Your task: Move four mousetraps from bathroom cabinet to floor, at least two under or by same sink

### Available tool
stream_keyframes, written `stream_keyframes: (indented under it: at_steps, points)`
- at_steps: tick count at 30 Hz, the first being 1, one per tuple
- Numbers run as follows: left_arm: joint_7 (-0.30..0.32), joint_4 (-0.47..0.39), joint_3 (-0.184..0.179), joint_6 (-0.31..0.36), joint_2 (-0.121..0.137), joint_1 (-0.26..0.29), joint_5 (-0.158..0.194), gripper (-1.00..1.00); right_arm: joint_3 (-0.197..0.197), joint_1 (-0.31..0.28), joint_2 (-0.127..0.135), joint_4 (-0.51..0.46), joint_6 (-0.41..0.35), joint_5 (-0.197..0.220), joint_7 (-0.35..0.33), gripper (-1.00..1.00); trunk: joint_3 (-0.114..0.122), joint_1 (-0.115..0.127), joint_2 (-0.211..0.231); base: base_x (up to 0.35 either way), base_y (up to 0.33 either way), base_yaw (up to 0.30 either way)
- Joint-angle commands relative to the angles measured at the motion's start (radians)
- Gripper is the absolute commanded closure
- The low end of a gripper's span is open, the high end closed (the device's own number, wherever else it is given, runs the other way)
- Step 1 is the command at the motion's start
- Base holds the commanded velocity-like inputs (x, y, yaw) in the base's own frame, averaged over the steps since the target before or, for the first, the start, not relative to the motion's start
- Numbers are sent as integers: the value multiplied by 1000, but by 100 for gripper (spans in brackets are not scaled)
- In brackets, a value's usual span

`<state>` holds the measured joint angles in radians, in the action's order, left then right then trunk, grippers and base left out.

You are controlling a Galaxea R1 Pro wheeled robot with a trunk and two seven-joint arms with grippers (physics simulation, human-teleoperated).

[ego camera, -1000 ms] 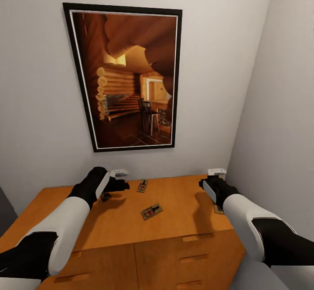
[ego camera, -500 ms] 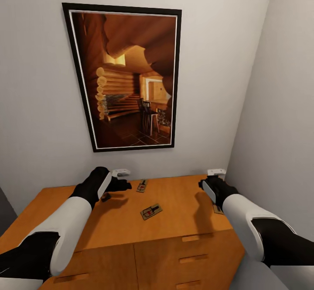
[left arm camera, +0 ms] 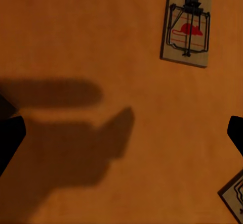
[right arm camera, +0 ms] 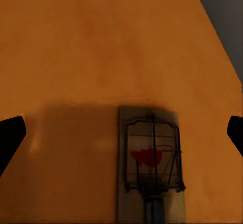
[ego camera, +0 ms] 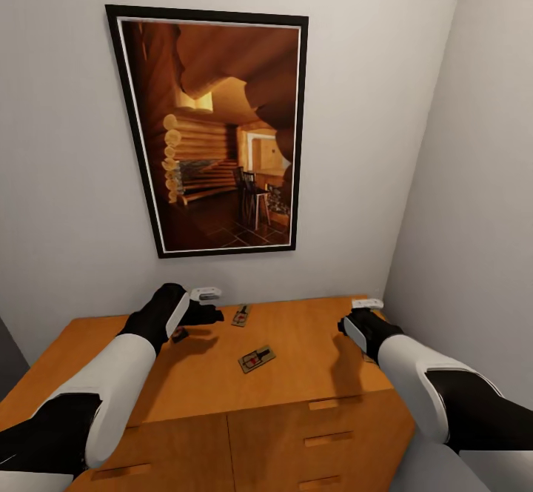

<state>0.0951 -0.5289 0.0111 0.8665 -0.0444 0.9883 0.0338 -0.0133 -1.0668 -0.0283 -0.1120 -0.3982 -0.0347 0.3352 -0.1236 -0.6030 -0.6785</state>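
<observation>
Lowered since a second ago: right gripper (ego camera: 368, 313), now closer to the cabinet (ego camera: 311, 329) top at the right of the head frame, its white cap dropped from above the back edge to just over the wood. Left gripper (ego camera: 198, 301) unchanged at centre left, hovering near the wall.

Four mousetraps on the orange-brown top. One mousetrap (ego camera: 257, 358) flat at mid-frame, well apart from both arms. A second (ego camera: 241, 316) near the back edge, just right of the left gripper. A third, a small dark shape (ego camera: 179, 335), just below the left wrist, partly hidden. A fourth (right arm camera: 151, 163) straight under the right gripper in the right wrist view, between the two black fingertips (right arm camera: 11, 138), spring end toward the camera, lying in the gripper's shadow.

Right fingers wide apart, straddling the trap, nothing held. Left fingers also spread at the frame edges of the left wrist view, empty, with one trap (left arm camera: 187, 27) at upper right and a corner of another (left arm camera: 234, 193) at lower right.

Step in hand, by judgement: descend on the fourth trap. Best done straight down, keeping the board centred between the pads, closing across its narrow sides rather than on the wire. Risk: thin board, easily pushed along the smooth wood or pinched at one corner and tipped. Bathroom floor and sink out of frame for now.
</observation>
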Motion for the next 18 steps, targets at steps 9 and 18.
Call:
stream_keyframes:
  at_steps: [9,18]
  points:
    - [1,-1,0,5,0,1,3,-100,-6,0,12,58,55,-4,1,-100,-2,0,-1,0,0,0]
    - [1,-2,0,5,-2,1,3,-100,-8,1,45,66,63,33,-46,-100,-2,0,-1,0,0,0]
